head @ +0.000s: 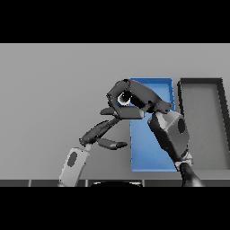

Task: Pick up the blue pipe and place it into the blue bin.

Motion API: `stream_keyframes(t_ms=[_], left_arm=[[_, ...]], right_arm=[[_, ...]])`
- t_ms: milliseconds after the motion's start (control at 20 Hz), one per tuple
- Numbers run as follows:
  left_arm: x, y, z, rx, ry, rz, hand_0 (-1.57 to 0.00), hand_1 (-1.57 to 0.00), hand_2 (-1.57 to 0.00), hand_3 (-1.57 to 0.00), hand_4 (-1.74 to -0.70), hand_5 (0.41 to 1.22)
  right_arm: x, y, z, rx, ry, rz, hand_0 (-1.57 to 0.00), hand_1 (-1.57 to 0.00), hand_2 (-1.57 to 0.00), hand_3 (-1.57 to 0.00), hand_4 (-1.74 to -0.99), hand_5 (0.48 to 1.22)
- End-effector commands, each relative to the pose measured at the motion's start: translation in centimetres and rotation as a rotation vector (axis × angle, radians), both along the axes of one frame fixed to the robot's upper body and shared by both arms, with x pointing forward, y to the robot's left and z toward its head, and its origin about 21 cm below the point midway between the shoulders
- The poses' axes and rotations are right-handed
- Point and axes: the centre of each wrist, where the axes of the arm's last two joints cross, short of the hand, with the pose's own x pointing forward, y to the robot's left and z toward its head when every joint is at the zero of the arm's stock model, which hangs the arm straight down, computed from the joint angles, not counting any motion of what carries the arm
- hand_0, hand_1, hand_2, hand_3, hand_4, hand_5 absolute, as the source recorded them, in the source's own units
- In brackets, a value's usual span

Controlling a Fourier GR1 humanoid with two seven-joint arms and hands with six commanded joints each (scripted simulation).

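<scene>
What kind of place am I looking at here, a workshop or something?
Probably a bare sorting bench rather than a full workshop: a plain grey table holds just a blue bin and a dark grey bin side by side, with the right hand over the blue one and the left hand nearby.

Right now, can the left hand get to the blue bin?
Probably yes. The left hand sits beside the bin's left edge, fingers relaxed, with bare table between. The right hand hangs over the bin's far end, possibly crowding it.
</scene>
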Motion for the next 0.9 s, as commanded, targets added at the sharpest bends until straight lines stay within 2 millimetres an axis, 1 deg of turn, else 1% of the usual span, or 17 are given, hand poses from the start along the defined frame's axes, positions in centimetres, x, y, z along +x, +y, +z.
stream_keyframes(t_ms=[0,50,100,150,250,300,350,450,500,600,650,700,750,850], left_arm=[[0.1,-0.1,-0.2,0.013,0.009,0.004,0.00,0.00,0.00,0.00,-0.90,0.433],[-0.1,-0.1,0.1,0.009,0.004,0.005,0.00,0.00,0.00,0.00,-0.90,0.432],[-0.2,0.4,-0.1,0.012,0.002,0.007,0.00,0.00,0.00,0.00,-0.90,0.430],[-0.1,0.3,0.0,0.020,0.000,0.003,0.00,0.00,0.00,0.00,-0.89,0.428],[0.1,0.2,0.4,0.021,0.000,0.000,0.00,0.00,0.00,0.00,-0.89,0.421],[0.2,-0.1,0.6,0.013,-0.006,-0.004,0.00,0.00,0.00,0.00,-0.89,0.415],[0.0,0.1,0.4,0.011,-0.009,0.000,0.00,0.00,0.00,0.00,-0.89,0.412],[-0.1,0.4,0.3,0.022,-0.025,0.005,0.00,0.00,0.00,0.00,-0.88,0.412],[-0.2,0.6,0.3,0.021,-0.031,0.007,0.00,0.00,0.00,0.00,-0.87,0.413],[0.2,0.5,0.4,0.033,-0.018,0.007,0.00,0.00,0.00,0.00,-0.87,0.418],[0.1,0.4,0.4,0.031,-0.024,0.001,0.00,0.00,0.00,0.00,-0.87,0.419],[-0.1,0.3,-0.1,0.035,-0.018,0.002,0.00,0.00,0.00,0.00,-0.87,0.419],[-0.3,0.3,-0.1,0.022,-0.020,-0.003,0.00,0.00,0.00,0.00,-0.87,0.420],[-0.1,0.8,-0.2,0.017,-0.011,0.004,0.00,0.00,0.00,0.00,-0.87,0.422]], right_arm=[[0.2,-0.7,1.2,0.040,-0.027,-0.055,-1.57,-1.57,-1.57,-1.57,-1.741,1.221],[0.7,-1.3,2.5,0.047,-0.043,-0.125,-1.57,-1.57,-1.57,-1.57,-1.741,1.221],[1.2,-2.3,3.4,0.041,-0.055,-0.193,-1.57,-1.57,-1.57,-1.57,-1.741,1.221],[1.9,-2.9,3.7,0.028,-0.047,-0.236,-1.57,-1.57,-1.57,-1.57,-1.741,1.221],[3.9,-4.6,3.9,0.025,-0.002,-0.335,-1.57,-1.57,-1.57,-1.57,-1.741,1.221],[4.7,-5.7,3.6,0.024,0.010,-0.381,-1.57,-1.57,-1.57,-1.57,-1.741,1.221],[5.5,-6.7,3.3,0.008,0.011,-0.418,-1.57,-1.57,-1.57,-1.57,-1.741,1.221],[6.5,-9.1,1.8,-0.034,0.050,-0.501,-1.57,-1.57,-1.57,-1.57,-1.741,1.221],[6.7,-10.0,1.0,-0.038,0.084,-0.527,-1.57,-1.57,-1.57,-1.57,-1.741,1.221],[6.4,-11.7,-0.9,-0.035,0.141,-0.579,-1.57,-1.57,-1.57,-1.57,-1.741,1.221],[6.2,-12.0,-1.9,-0.043,0.171,-0.597,-1.57,-1.57,-1.57,-1.57,-1.741,1.221],[5.9,-12.7,-3.1,-0.058,0.190,-0.616,-1.57,-1.57,-1.57,-1.57,-1.741,1.221],[5.8,-13.4,-4.5,-0.074,0.221,-0.637,-1.57,-1.57,-1.57,-1.57,-1.741,1.221],[5.2,-14.7,-6.9,-0.110,0.274,-0.674,-1.57,-1.57,-1.57,-1.57,-1.741,1.221]])
